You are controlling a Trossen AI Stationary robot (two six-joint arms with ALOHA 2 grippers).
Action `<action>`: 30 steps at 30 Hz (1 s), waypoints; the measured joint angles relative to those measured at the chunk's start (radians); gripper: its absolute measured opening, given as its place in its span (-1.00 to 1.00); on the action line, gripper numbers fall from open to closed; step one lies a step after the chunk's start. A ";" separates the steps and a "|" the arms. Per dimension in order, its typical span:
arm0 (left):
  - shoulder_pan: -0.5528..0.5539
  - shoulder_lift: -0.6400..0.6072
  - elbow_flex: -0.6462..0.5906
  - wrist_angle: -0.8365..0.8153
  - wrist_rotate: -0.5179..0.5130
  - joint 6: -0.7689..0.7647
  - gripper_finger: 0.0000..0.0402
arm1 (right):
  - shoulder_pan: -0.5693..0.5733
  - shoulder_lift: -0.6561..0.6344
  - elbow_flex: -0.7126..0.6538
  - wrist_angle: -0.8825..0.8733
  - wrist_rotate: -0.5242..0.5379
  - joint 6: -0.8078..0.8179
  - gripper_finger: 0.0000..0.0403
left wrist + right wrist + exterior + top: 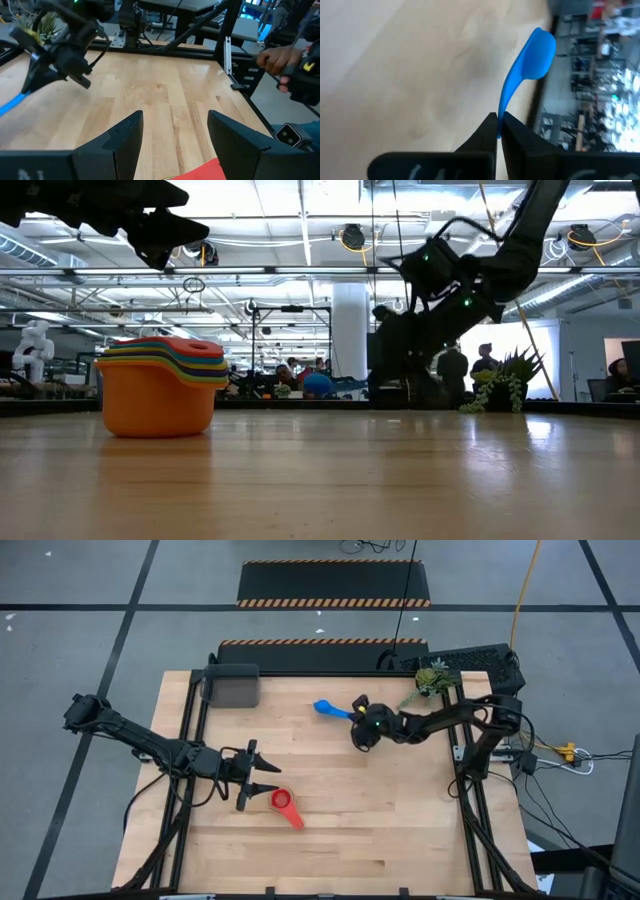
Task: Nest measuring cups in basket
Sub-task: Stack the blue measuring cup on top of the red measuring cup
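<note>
The right gripper (pixel 498 131) was seen with its fingers pinched shut on the thin handle of a light blue cup (pixel 532 52), held above the counter (pixel 400 810) toward its far side. The left gripper (pixel 258 776) waited with fingers spread wide, holding nothing, just beside the stack of nested cups (pixel 284 802), red on top. The basket (pixel 232 686) stood at the far left corner, well apart. Since the grip was only on the handle's end, the cup would best be carried slowly and kept level, then lowered squarely over the stack before release.
</note>
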 joint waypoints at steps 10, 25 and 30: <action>0.000 0.000 0.000 0.007 -0.006 -0.008 0.12 | 0.147 -0.166 0.001 -0.028 0.111 0.261 -1.00; 0.000 0.000 0.000 0.152 -0.081 0.026 0.12 | 0.432 -0.409 0.003 -0.106 0.192 0.836 -1.00; 0.000 0.000 0.000 0.193 -0.081 0.026 0.12 | 0.512 -0.428 0.003 -0.102 0.160 0.978 -1.00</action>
